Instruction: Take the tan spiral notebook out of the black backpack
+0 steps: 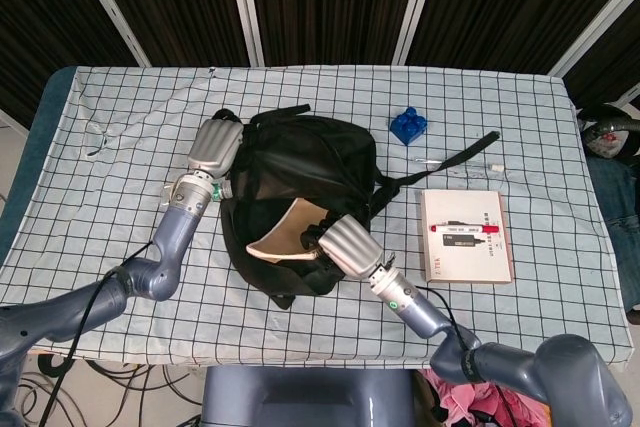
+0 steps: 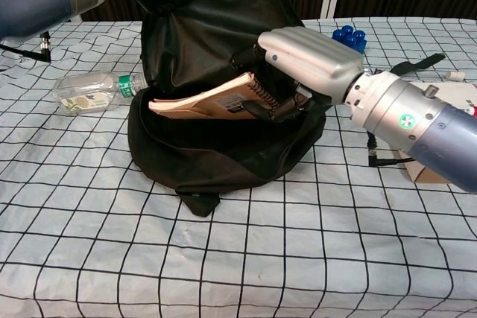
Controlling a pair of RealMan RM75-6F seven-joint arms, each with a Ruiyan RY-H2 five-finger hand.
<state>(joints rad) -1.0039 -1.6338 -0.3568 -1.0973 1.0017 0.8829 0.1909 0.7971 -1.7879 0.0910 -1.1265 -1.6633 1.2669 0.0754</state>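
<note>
Black backpack (image 2: pixel 223 132): soft matt cloth, creased, faint sheen on folds. Tan spiral notebook (image 2: pixel 212 102): matt card cover, dark wire coil along edge. Right hand (image 2: pixel 309 61): smooth brushed-silver shell, satin gloss; fingers (image 2: pixel 272 109) black, matt. Left hand (image 1: pixel 218 144): same silver finish. Bottle (image 2: pixel 89 88): clear glossy plastic. Tablecloth (image 2: pixel 238 258): thin checked fabric, wrinkled. Blue block (image 1: pixel 408 125): shiny plastic.

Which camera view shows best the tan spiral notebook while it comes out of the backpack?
The chest view: the tan spiral notebook shows from the side, raised over the opening of the black backpack, its spiral end held by the right hand. The head view shows only a tan patch, partly covered by that hand.
</note>
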